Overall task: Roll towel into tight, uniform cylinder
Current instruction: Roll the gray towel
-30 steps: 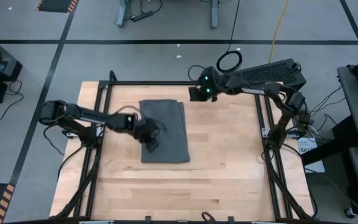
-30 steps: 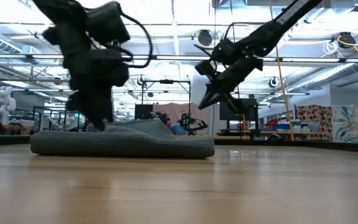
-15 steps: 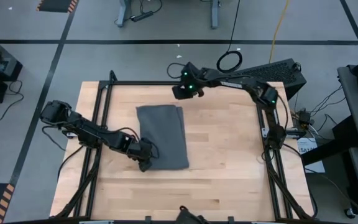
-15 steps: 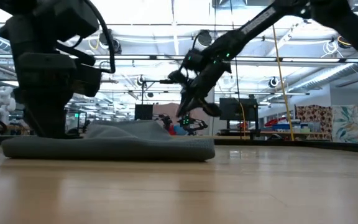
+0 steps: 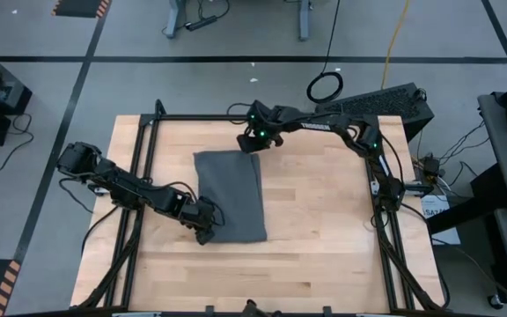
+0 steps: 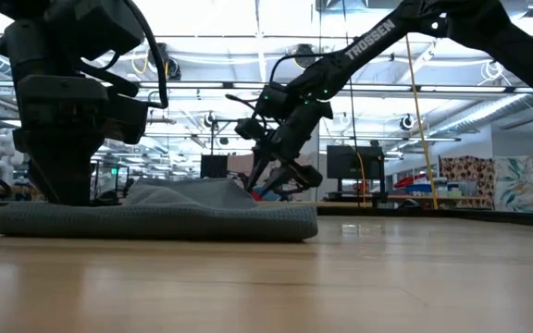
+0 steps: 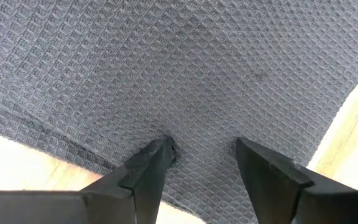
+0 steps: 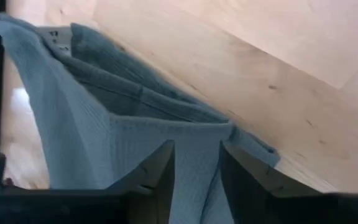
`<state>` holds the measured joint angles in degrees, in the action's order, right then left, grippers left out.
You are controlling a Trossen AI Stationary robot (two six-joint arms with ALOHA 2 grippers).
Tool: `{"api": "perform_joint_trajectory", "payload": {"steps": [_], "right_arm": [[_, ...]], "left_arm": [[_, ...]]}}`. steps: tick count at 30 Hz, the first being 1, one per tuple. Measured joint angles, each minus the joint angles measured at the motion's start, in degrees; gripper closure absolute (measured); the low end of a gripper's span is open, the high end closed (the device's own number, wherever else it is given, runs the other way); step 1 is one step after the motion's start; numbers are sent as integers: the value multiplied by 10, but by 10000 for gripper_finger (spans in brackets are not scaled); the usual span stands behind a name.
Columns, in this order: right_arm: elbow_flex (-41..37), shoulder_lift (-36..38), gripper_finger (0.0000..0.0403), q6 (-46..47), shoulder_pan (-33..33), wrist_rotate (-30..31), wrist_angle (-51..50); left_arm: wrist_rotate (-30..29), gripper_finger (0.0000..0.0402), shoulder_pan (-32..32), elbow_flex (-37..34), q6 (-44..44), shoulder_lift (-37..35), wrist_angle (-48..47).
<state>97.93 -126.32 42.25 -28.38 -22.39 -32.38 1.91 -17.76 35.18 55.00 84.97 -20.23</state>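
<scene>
The dark grey towel [image 5: 230, 195] lies folded flat in several layers on the wooden table, long side running from far to near. A small white tag [image 8: 57, 34] shows at one of its corners. My left gripper [image 5: 206, 231] is open at the towel's near left corner; the left wrist view [image 7: 204, 146] shows its tips down on the cloth. My right gripper [image 5: 250, 145] is open at the towel's far right corner [image 8: 253, 144], low over the top layer [image 8: 197, 152]. I cannot tell whether the right gripper touches the cloth. My left gripper stands with its two open fingertips [image 7: 165, 148] on the towel's top face near the near left corner [image 5: 202, 236], slanting down from the table's left. One tip makes a small dent in the cloth [image 7: 171, 138]. The towel lies flat on the table.
A black metal frame [image 5: 148, 123] borders the table at the far, left and right sides. Bare wood [image 5: 324, 229] lies to the right of the towel and toward the near edge. A black cable loop [image 5: 324, 86] lies beyond the far edge.
My left gripper has gone toward the table's near edge, from the towel's middle to its near left corner. The towel's near end has slid a little toward the near left. My right gripper has gone left and down to the towel's far right corner.
</scene>
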Motion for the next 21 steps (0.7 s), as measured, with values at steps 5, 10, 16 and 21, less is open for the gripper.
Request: {"api": "perform_joint_trajectory", "payload": {"steps": [5,10,16,21], "right_arm": [[0,0,282,0,2,0,0],[0,0,288,18,23,24,-11],[0,0,289,31,74,66,-26],[0,0,289,49,112,136,-39]], "left_arm": [[3,199,0,0,0,0,-1],[51,199,0,-1,-8,0,-2],[69,199,0,-1,-51,1,-2],[66,199,0,-1,-67,1,-3]]}}
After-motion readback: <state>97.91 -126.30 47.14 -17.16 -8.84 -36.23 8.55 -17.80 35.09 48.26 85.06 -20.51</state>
